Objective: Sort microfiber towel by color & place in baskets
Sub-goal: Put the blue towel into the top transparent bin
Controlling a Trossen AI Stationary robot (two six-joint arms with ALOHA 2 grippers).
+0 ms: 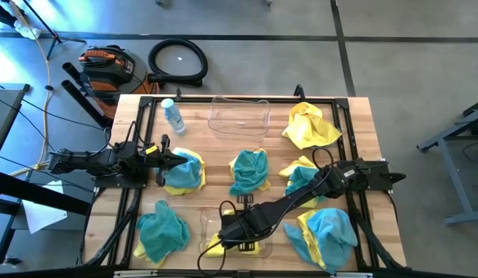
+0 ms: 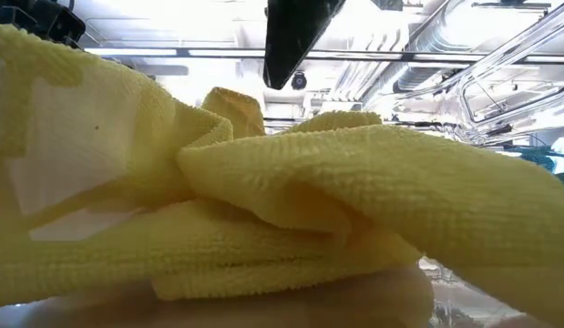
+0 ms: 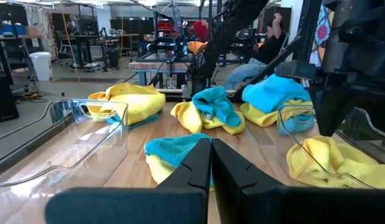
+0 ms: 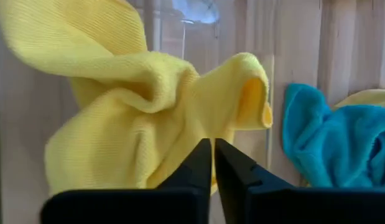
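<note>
A bright yellow microfiber towel [image 4: 136, 124] lies crumpled in the near clear basket [image 1: 206, 228], where it fills the low view [image 2: 282, 210]. My right gripper [image 4: 212, 149] hangs shut above it, pointing steeply down, clear of the cloth [image 2: 282, 73]. The far basket [image 1: 240, 116] stands with nothing in it. Yellow and teal towels lie in several heaps on the table: a yellow one [image 1: 310, 125] far right, a teal one [image 1: 249, 171] in the middle, and a teal one [image 1: 161, 232] near left. My left gripper [image 1: 181, 161] waits shut at the left, pointing level over a teal-and-yellow heap [image 1: 188, 174].
A small clear water bottle [image 1: 173, 116] lies near the far basket. More teal-and-yellow heaps lie at the right [image 1: 300, 176] and near right [image 1: 327, 235]. A black frame rims the wooden table [image 1: 223, 154]. People sit in the room beyond [image 3: 267, 43].
</note>
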